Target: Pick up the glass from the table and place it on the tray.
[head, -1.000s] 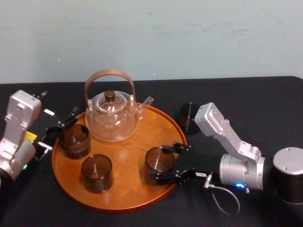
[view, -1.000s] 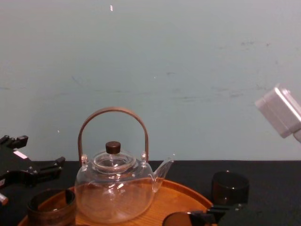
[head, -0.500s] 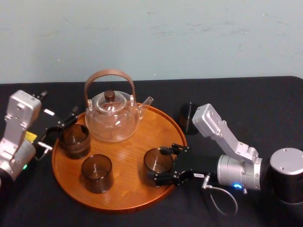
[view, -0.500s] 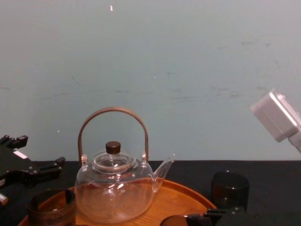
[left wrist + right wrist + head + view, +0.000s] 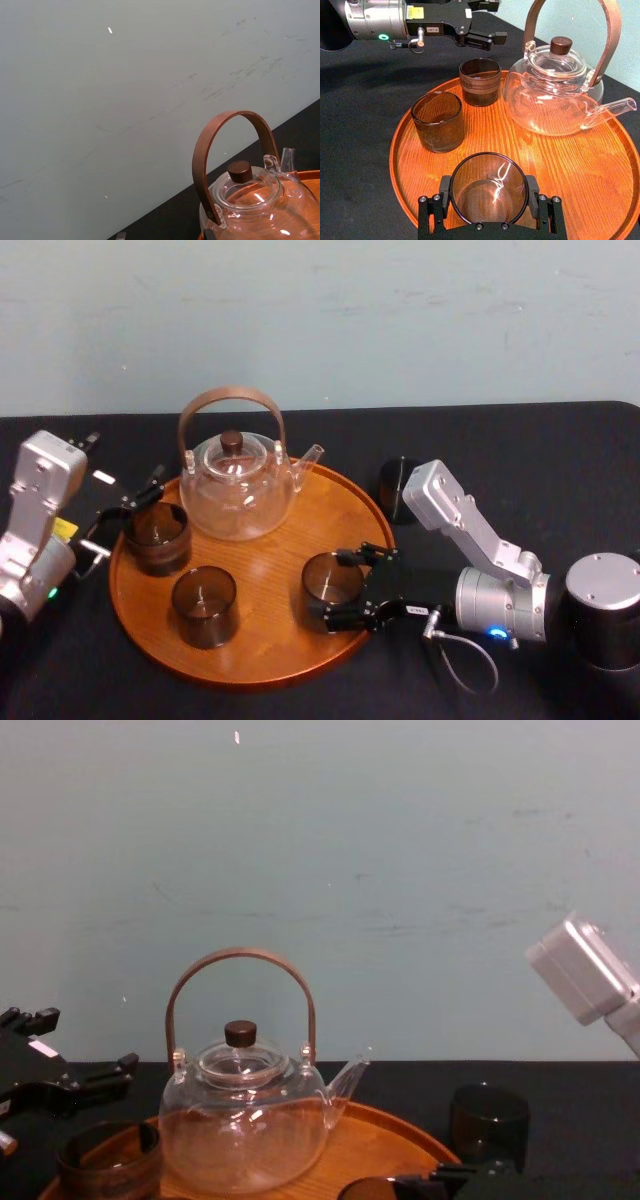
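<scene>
My right gripper (image 5: 338, 587) is shut on a dark smoky glass (image 5: 330, 578), one finger on each side of it, as the right wrist view shows for the same gripper (image 5: 489, 196) and glass (image 5: 489, 186). The glass sits low over the right front part of the round orange-brown tray (image 5: 262, 552); I cannot tell if it touches the wood. A second dark glass (image 5: 398, 488) stands on the black table (image 5: 520, 440) just right of the tray. My left gripper (image 5: 128, 512) is open at the tray's left edge, beside a brown cup (image 5: 157, 535).
A glass teapot (image 5: 238, 490) with a brown hoop handle stands at the back of the tray. Another dark glass (image 5: 205, 605) is on the tray's front left. My right arm's grey elbow (image 5: 440, 495) rises next to the glass on the table.
My right gripper has carried the glass slightly left, further inside the tray rim, and its elbow has shifted with it. The left gripper and everything else stay put.
</scene>
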Motion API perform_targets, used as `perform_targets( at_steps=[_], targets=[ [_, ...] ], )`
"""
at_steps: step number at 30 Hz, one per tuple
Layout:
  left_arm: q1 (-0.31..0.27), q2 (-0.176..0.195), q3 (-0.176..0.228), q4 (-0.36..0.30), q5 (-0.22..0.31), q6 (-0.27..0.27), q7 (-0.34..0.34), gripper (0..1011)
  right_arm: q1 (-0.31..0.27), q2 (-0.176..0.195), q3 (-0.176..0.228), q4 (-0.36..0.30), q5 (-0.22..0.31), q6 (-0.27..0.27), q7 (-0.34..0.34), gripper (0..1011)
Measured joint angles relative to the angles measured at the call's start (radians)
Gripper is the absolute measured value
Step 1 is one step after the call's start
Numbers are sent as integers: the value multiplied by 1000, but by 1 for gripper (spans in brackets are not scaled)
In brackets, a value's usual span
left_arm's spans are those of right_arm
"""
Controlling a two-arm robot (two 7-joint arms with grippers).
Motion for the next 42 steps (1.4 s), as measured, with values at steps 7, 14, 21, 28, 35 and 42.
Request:
perform_targets(
  at_steps=[7,14,21,28,35,42],
  targets=[
    [0,0,0,0,0,0,0,1001,0,0,0,0,1,1,0,905],
    [0,0,0,0,0,0,0,1002,-1,0,0,-1,2,2,0,953],
    [0,0,0,0,0,0,0,1001,-1,0,1,-1,2,2,0,1002],
    [0,0,0,0,0,0,0,1001,-1,0,1,-1,3,3,1,1002],
    [0,0,0,0,0,0,0,1001,-1,0,1,-1,3,4,1,1002],
    [0,0,0,0,0,0,0,1001,-13,25,17,-13,25,-2,21,1002]
  ],
)
